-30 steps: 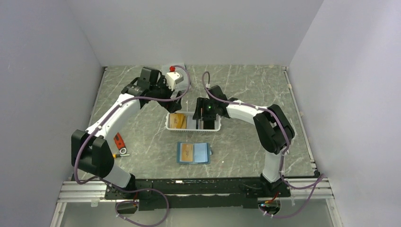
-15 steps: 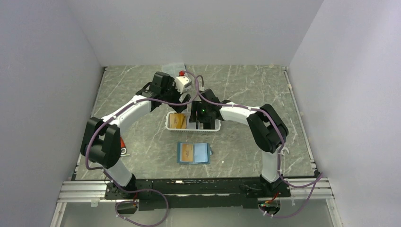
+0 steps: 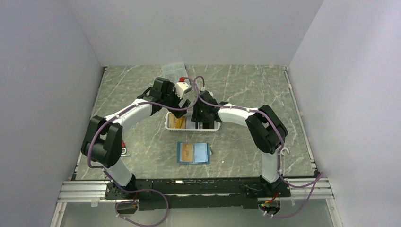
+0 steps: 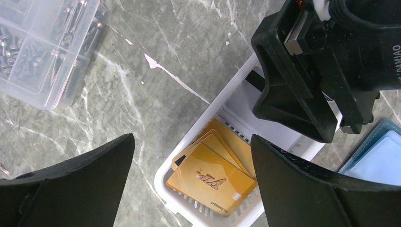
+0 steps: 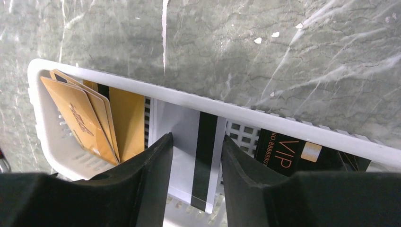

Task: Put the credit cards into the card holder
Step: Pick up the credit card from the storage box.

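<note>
L gripper (image 4: 191,139) spread wide; R gripper (image 5: 196,138) half-spread over white card (image 5: 187,127) (1 black stripe).

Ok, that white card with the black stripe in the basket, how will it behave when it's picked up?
The white striped card looks thin and stiff, so it is probably light and only slightly bendy. Its smooth face may slip in the right gripper. It seems to lie flat on the basket floor, so its edge is probably hard to catch.
</note>
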`<state>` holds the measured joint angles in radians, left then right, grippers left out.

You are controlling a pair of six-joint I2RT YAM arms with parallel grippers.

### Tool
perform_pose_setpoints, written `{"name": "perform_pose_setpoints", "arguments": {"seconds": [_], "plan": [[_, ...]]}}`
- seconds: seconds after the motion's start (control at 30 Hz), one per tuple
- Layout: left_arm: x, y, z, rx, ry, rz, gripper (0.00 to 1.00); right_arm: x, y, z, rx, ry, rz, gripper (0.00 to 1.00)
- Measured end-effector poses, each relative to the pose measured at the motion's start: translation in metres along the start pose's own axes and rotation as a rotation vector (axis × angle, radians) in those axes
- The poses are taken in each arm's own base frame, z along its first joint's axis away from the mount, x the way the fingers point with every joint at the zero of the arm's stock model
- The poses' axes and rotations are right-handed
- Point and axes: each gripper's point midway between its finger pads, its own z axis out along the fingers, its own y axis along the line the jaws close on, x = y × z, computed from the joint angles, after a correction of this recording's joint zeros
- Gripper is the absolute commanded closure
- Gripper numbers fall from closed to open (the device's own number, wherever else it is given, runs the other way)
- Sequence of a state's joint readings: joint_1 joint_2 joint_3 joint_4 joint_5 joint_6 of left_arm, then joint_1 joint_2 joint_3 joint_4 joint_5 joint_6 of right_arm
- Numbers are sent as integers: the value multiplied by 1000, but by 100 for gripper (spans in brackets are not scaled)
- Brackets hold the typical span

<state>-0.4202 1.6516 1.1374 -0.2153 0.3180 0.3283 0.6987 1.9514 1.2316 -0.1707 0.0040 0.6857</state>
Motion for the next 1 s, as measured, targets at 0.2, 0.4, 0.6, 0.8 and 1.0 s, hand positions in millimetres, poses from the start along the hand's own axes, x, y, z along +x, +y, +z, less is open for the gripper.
{"name": "perform_pose_setpoints", "arguments": {"seconds": [0.2, 0.4, 0.6, 0.8, 1.0], "plan": [[-1, 0, 0, 6, -4, 16, 1, -2, 2, 1, -4, -33, 33, 67], [0, 1, 0, 5, -2, 44, 1, 1, 0, -4, -29, -64, 52, 73], [2, 0, -1, 8, 6, 48, 1, 5, -3, -11, -37, -74, 60, 78], [4, -1, -1, 12, 13, 45, 1, 8, -5, -16, -47, -81, 63, 81], [9, -3, -2, 28, 29, 30, 1, 7, -8, -24, -62, -94, 70, 82]]}}
